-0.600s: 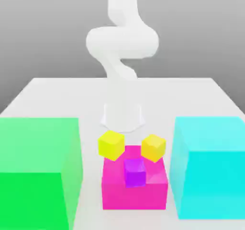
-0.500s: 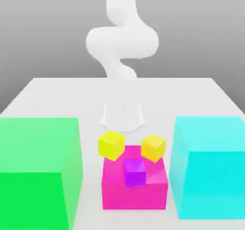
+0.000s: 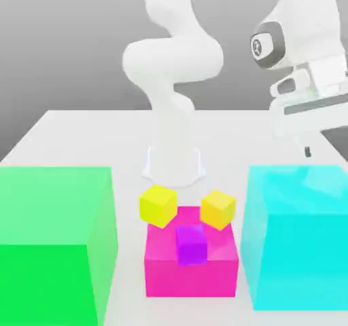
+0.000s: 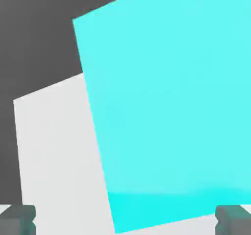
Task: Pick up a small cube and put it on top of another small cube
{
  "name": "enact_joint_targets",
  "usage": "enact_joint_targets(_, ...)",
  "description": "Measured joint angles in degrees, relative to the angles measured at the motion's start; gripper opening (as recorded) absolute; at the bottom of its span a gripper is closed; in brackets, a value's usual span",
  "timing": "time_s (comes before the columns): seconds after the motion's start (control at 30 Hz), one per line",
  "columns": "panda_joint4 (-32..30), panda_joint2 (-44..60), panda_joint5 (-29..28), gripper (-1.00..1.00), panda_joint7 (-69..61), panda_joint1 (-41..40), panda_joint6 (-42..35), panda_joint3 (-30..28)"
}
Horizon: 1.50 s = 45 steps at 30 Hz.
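Six blocks counted in the exterior view, on a flat matte white table.

Large: three.
- one green cube, at the exterior view's left, smooth and slightly translucent
- one cyan cube, at the exterior view's right, same finish
- one lower, opaque pink block, between them

Small: three.
- two glossy yellow cubes, both turned at an angle at the pink block's far edge; I cannot tell whether they rest on it
- one darker violet cube, on top of the pink block near its front edge

The small magenta-pink cube cannot be separated from the pink block's surface; its place is not readable.

One white arm, smooth rounded links, rises from a round base behind the blocks. Its gripper hangs above the cyan cube's far edge, apart from it; one dark fingertip shows.

Hand view: one cyan face, flat and darker along its lower edge, with white table beside it and dark ground beyond. Two grey fingertips sit at opposite edges, spread wide. Nothing is held between them.
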Motion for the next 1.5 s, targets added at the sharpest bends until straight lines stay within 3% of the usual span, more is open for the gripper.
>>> enact_joint_targets(0.23, -3.03, 11.70, -11.07, 0.00, 15.18, -10.31, -1.07, 5.82)
enact_joint_targets(0.4, -2.09, 17.32, -24.95, 0.00, 25.66, -14.51, 1.98, 5.42)
enact_joint_targets(0.6, -0.16, 24.20, -47.83, 0.00, 42.15, -7.73, 5.62, -6.99)
enact_joint_targets(0.83, 2.05, 31.11, -65.93, 0.00, 55.52, 5.84, 10.08, -25.05)
enact_joint_targets(0.87, 2.27, 32.02, -67.69, -1.00, 56.82, 7.83, 10.82, -27.50)
enact_joint_targets(1.07, 2.37, 32.47, -68.50, -1.00, 57.41, 8.86, 11.36, -28.74)
enact_joint_targets(1.17, 1.97, 30.87, -65.28, -1.00, 55.01, 5.73, 10.09, -24.79)
enact_joint_targets(1.33, 0.45, 26.12, -52.97, -1.00, 45.95, -2.81, 7.00, -13.15)
enact_joint_targets(1.5, -1.29, 20.59, -34.93, -1.00, 32.88, -6.19, 4.07, -4.71)
